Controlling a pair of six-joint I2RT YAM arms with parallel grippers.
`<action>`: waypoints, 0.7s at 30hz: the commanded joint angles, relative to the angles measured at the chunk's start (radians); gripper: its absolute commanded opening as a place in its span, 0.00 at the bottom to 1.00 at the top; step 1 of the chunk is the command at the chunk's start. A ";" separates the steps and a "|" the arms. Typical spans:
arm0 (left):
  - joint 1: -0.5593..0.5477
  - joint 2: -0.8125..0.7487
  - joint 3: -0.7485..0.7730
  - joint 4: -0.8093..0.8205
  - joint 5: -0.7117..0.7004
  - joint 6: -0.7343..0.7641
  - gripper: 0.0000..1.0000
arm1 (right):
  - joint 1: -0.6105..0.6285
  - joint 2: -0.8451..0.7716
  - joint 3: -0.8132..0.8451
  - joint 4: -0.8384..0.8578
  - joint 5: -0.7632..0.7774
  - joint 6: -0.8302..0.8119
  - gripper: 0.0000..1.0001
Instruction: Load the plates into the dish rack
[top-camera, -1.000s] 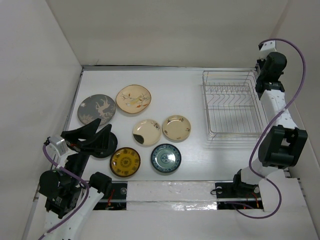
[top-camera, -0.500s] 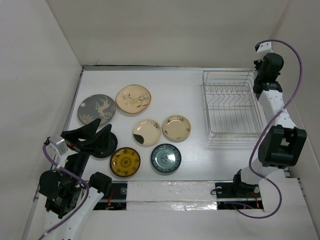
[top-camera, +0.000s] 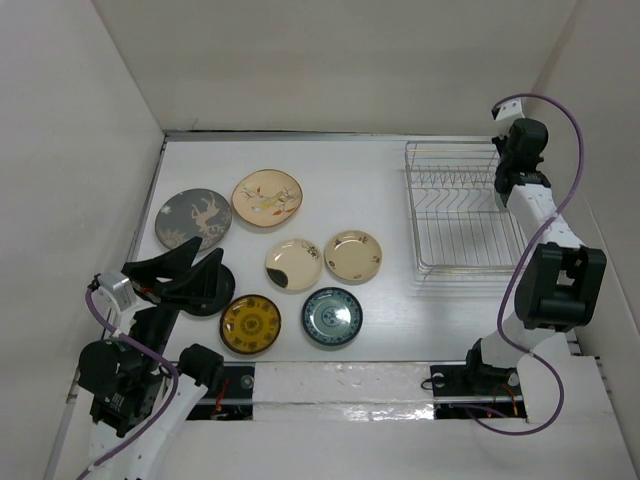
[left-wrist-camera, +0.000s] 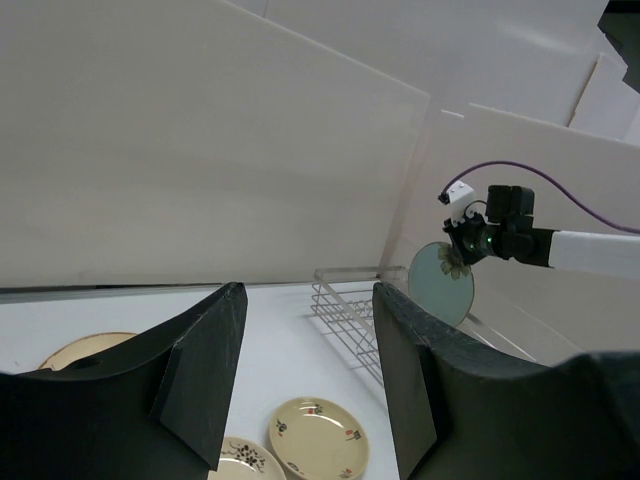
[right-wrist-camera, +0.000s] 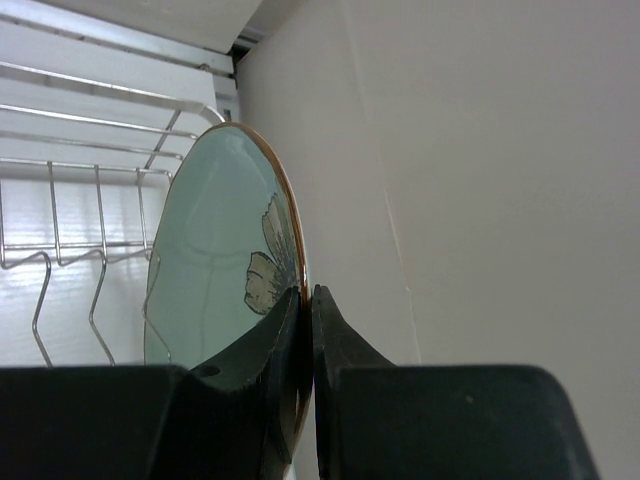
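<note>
My right gripper (right-wrist-camera: 307, 292) is shut on the rim of a pale green plate (right-wrist-camera: 215, 260) with a flower mark. It holds the plate upright on edge over the far right part of the silver wire dish rack (right-wrist-camera: 70, 180). In the top view that gripper (top-camera: 510, 175) is above the rack (top-camera: 412, 210); the left wrist view shows the plate (left-wrist-camera: 441, 283) hanging there. My left gripper (top-camera: 190, 272) is open and empty above a black plate (top-camera: 212, 295). Other plates lie flat: grey with a deer (top-camera: 193, 219), large cream (top-camera: 267, 198), cream with black (top-camera: 293, 264), small cream (top-camera: 352, 256), yellow (top-camera: 250, 323), blue-green (top-camera: 332, 316).
White walls close in the table on the left, back and right; the right wall (right-wrist-camera: 450, 150) is just beside the held plate. A purple cable (top-camera: 570, 110) loops off the right arm.
My right gripper has moved left from the right wall to over the rack, with the green plate in it. The left arm and the flat plates have not moved.
</note>
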 joint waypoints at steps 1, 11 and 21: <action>-0.008 -0.004 0.018 0.038 0.013 0.010 0.50 | 0.006 -0.024 0.019 0.192 0.029 -0.035 0.00; -0.008 -0.004 0.017 0.040 0.015 0.009 0.51 | -0.004 -0.001 -0.058 0.212 0.020 0.042 0.00; -0.008 0.004 0.017 0.040 0.013 0.007 0.50 | -0.022 0.010 -0.067 0.235 0.026 0.120 0.36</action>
